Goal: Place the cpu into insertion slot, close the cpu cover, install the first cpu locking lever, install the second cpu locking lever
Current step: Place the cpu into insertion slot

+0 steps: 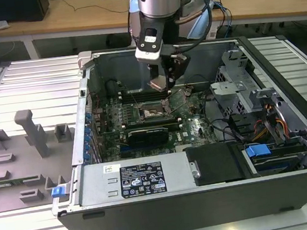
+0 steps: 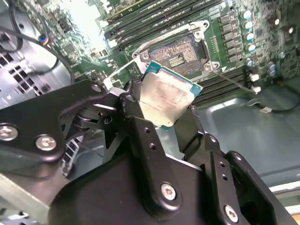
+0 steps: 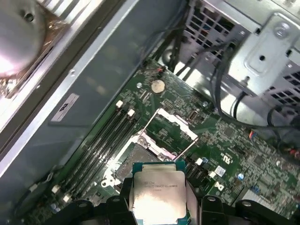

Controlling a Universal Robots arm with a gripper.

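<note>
My gripper [image 1: 160, 82] is shut on the cpu [image 1: 156, 85] and holds it in the air inside the open computer case. The first wrist view shows the cpu's silver top [image 3: 158, 197], the second wrist view its tan underside [image 2: 168, 96], with a black finger [image 2: 136, 101] against each of two opposite edges. The insertion slot [image 3: 140, 157] lies open just below and ahead of the chip, its pin field [image 2: 176, 51] bare. The cpu cover [image 3: 177, 123] stands swung up at the slot's right side. Thin wire locking levers [image 3: 187, 147] are raised beside it.
Long memory slots [image 3: 105, 140] run beside the socket. A black graphics card [image 1: 147, 133] lies in front of it, a power supply [image 1: 133, 179] nearer still. A metal drive cage [image 1: 234, 91] with cables stands at the exterior view's right. Grey fixtures [image 1: 19, 159] sit outside the case.
</note>
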